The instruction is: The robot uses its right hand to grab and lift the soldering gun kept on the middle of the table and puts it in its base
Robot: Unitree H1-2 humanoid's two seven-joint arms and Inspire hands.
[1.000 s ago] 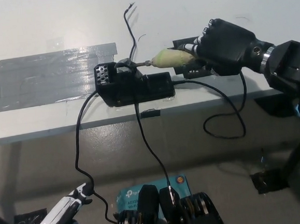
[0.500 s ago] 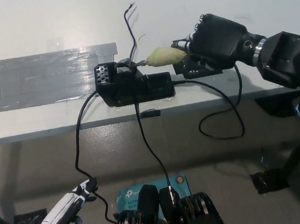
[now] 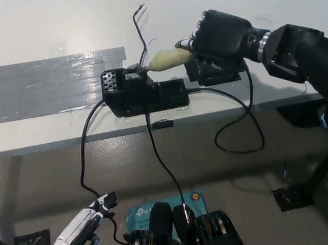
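Head view: right hand grips the soldering gun, which lies flat, tip touching the base near the table's front edge.

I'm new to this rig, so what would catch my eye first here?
The black right hand, at the table's right, grips the pale yellow-handled soldering gun, tip at the black base near the table's front edge. Grey tape patches the left; the white left hand hangs low, below the table.
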